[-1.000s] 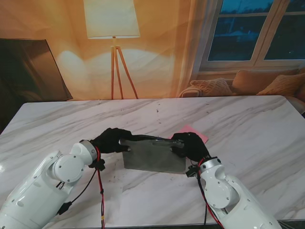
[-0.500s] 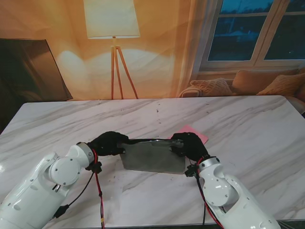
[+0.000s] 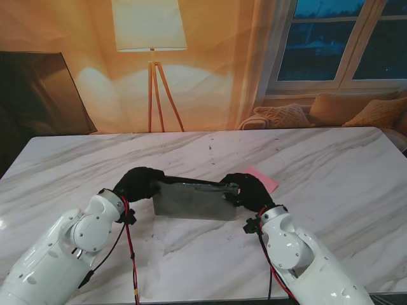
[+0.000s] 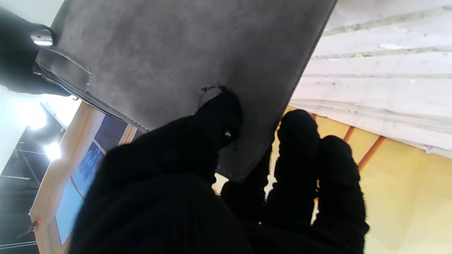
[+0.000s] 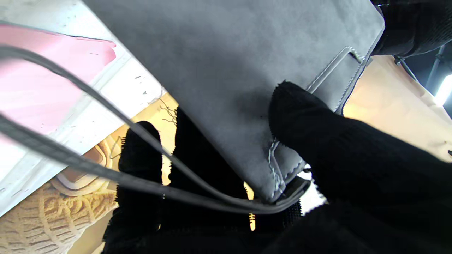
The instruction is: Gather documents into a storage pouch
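Clearly, I had the grey suede pouch [image 3: 191,200] lifted off the marble table [image 3: 331,165], gripped at both upper corners: my left hand [image 3: 138,184] was clamped on the corner at nine o'clock, thumb on the near face and fingers behind, and my right hand [image 3: 245,190] pinched the corner at three o'clock the same way. From the right wrist, its thin strap [image 5: 106,169] looped loose across my fingers. A pink document [image 3: 262,178] lay flat on the table at about one o'clock from my right hand, just beyond it and outside the pouch. I judged the main risk to be the soft pouch sagging or slipping from such shallow corner pinches, or the dangling strap snagging a finger when I released one hand for the paper.
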Available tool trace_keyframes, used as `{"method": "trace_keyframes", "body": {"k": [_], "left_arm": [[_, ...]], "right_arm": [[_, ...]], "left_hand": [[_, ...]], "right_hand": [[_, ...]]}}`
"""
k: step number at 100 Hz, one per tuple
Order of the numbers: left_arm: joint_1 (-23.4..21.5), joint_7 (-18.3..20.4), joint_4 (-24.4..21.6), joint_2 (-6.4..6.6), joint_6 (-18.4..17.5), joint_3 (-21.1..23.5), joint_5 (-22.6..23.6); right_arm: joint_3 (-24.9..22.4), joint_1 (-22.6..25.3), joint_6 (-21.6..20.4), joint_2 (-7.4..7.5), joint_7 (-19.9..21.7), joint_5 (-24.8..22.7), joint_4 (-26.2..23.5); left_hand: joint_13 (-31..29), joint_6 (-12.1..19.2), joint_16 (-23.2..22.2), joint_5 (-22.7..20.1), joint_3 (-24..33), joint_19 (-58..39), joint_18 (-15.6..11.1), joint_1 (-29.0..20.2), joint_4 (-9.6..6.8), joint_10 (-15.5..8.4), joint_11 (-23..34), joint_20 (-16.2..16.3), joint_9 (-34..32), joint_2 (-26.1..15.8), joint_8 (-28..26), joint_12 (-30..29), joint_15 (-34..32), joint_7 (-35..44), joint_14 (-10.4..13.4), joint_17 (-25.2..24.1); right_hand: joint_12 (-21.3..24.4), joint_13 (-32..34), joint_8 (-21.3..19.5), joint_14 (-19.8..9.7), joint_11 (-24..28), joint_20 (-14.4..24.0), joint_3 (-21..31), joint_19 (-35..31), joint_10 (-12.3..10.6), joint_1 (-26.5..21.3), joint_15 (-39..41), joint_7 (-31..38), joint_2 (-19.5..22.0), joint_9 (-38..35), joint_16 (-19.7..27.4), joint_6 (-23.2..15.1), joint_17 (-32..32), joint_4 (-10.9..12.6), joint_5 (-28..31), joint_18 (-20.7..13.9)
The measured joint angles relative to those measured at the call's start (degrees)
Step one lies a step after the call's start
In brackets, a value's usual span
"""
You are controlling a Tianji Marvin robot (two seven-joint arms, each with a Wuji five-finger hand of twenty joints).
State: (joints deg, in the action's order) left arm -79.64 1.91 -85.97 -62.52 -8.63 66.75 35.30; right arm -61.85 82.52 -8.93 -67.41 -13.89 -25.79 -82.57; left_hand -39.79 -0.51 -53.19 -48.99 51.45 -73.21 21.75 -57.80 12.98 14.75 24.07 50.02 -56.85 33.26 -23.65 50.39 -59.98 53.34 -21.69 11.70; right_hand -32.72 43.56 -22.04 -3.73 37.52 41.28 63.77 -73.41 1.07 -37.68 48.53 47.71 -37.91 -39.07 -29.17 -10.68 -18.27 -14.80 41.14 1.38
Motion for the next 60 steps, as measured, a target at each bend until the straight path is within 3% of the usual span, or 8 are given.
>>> {"method": "trace_keyframes", "body": {"k": [10, 16, 21, 38, 53, 60], "left_arm": [[0.7, -2.4, 1.2, -0.27, 0.4, -0.2, 1.4], [1.0, -3.5, 1.8, -0.40, 0.5, -0.2, 2.3], [1.4, -3.7, 2.3, -0.48, 0.7, -0.2, 2.3], [2.0, -4.8, 3.7, -0.69, 1.5, -0.3, 2.3], [1.7, -5.3, 3.8, -0.80, 1.5, 0.1, 2.5], [1.4, -5.4, 3.7, -0.81, 1.5, 0.4, 2.5]], "right_arm": [[-0.4, -0.4, 1.4, 0.00, 1.6, 0.5, -0.1], [-1.0, -0.5, 1.5, 0.00, 1.9, 0.5, -0.2], [-1.5, -0.6, 1.6, 0.02, 1.9, 0.1, -0.3], [-3.9, -1.3, 3.4, 0.19, 2.2, -2.4, -0.7], [-4.9, -3.6, 9.9, 0.40, 2.8, -4.0, 0.4], [-5.2, -4.7, 11.0, 0.54, 3.7, -4.4, 1.6]], "left_hand": [[0.0, 0.0, 0.0, 0.0, 0.0, 0.0, 0.0, -0.3, -0.03, 0.0, 0.1, 0.1, 0.0, 0.0, -0.1, 0.0, 0.0, 0.0, 0.0, 0.0], [0.0, 0.0, 0.0, 0.0, 0.0, 0.0, 0.0, -0.6, -0.02, 0.1, 0.1, 0.1, 0.0, 0.0, -0.1, 0.0, 0.0, 0.1, 0.0, 0.0], [0.0, 0.0, 0.0, 0.0, 0.0, 0.0, 0.0, -0.6, -0.02, 0.1, 0.1, 0.1, 0.0, 0.0, -0.1, 0.0, 0.0, 0.2, 0.0, 0.0], [0.0, 0.0, 0.0, 0.1, 0.0, 0.0, 0.0, -0.9, -0.01, 0.1, 0.1, 0.1, 0.0, 0.0, -0.2, 0.0, 0.0, 0.4, 0.0, -0.1], [0.0, 0.0, 0.0, 0.1, 0.0, 0.0, 0.0, -0.9, -0.01, 0.1, 0.1, 0.1, 0.0, 0.0, -0.5, 0.0, 0.0, 0.4, 0.0, -0.1], [0.0, 0.0, -0.1, 0.1, 0.0, 0.0, 0.0, -0.9, -0.01, 0.1, 0.1, 0.1, 0.0, 0.0, -0.6, 0.0, 0.0, 0.4, 0.0, -0.1]], "right_hand": [[2.0, -3.2, -2.5, -0.5, -1.0, 0.6, 1.2, 3.0, -0.2, 5.3, -3.5, -6.2, 0.1, 4.7, 0.0, 0.1, 2.9, 0.5, -2.0, -0.1], [2.7, -5.5, -4.5, -0.6, -1.5, 0.6, 2.3, 4.3, -0.3, 7.4, -4.8, -9.1, 0.6, 6.4, 0.1, 0.7, 3.7, 4.7, -3.9, -0.2], [2.9, -5.4, -5.7, -0.6, -2.1, 0.6, 2.4, 5.0, -0.3, 9.4, -5.4, -10.5, 0.7, 6.5, 0.1, 1.1, 4.2, 5.5, -5.2, -0.2], [3.6, -6.1, -6.9, -0.6, -3.3, 0.6, 2.4, 6.3, -0.3, 12.3, -6.4, -11.5, 1.4, 8.8, 0.6, 1.4, 5.4, 5.2, -6.0, -0.2], [3.8, -8.2, -7.7, -0.6, -3.3, 1.4, 1.0, 6.8, 0.2, 13.7, -7.1, -12.8, 3.2, 9.3, 0.3, 2.8, 6.0, 5.2, -7.3, -0.2], [3.2, -9.1, -8.0, -0.5, -3.3, 2.6, -1.3, 6.9, 0.7, 15.9, -5.3, -15.0, 4.1, 9.9, -1.1, 3.9, 6.8, 5.3, -8.4, -0.2]]}}
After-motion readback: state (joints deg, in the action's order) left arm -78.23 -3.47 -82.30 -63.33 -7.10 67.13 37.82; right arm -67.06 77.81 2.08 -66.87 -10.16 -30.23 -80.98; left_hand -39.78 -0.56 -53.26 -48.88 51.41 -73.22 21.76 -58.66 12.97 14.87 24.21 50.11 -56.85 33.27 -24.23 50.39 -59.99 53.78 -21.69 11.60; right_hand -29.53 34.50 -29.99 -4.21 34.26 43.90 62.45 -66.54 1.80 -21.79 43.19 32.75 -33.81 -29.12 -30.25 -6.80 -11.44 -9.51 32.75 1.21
